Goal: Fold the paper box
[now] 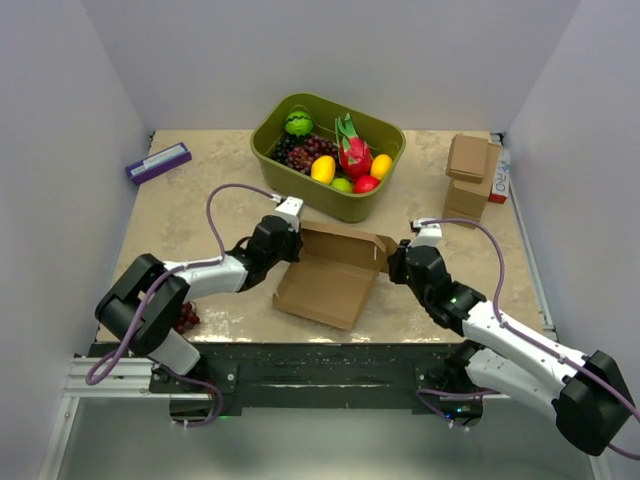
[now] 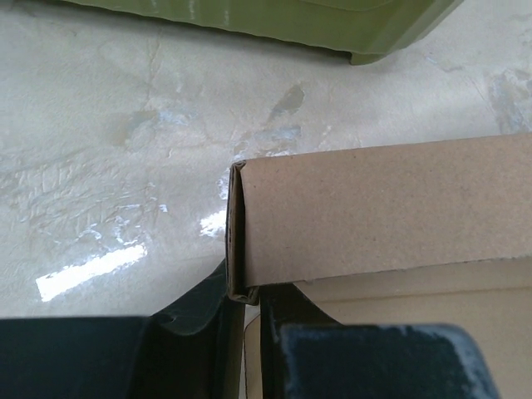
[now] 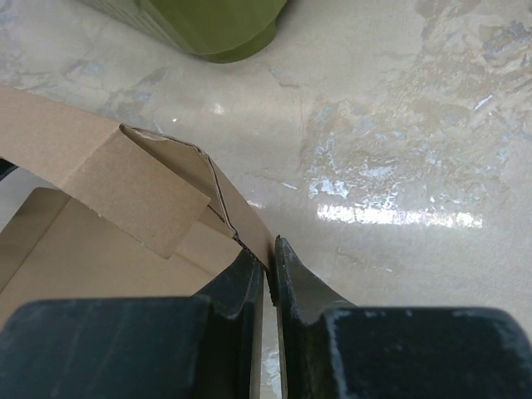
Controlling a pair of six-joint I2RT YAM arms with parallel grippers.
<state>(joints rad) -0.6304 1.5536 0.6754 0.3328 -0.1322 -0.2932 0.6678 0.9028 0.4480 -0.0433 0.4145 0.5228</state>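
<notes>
Your plain brown cardboard paper box lay between the arms, the left gripper clenched on its left wall, the right gripper on its right wall.

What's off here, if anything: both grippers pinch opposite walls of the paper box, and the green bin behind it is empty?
One error: the green bin is not empty. It holds fruit, as the top external view shows. The rest stands: the left gripper and the right gripper each pinch a wall of the paper box.
</notes>
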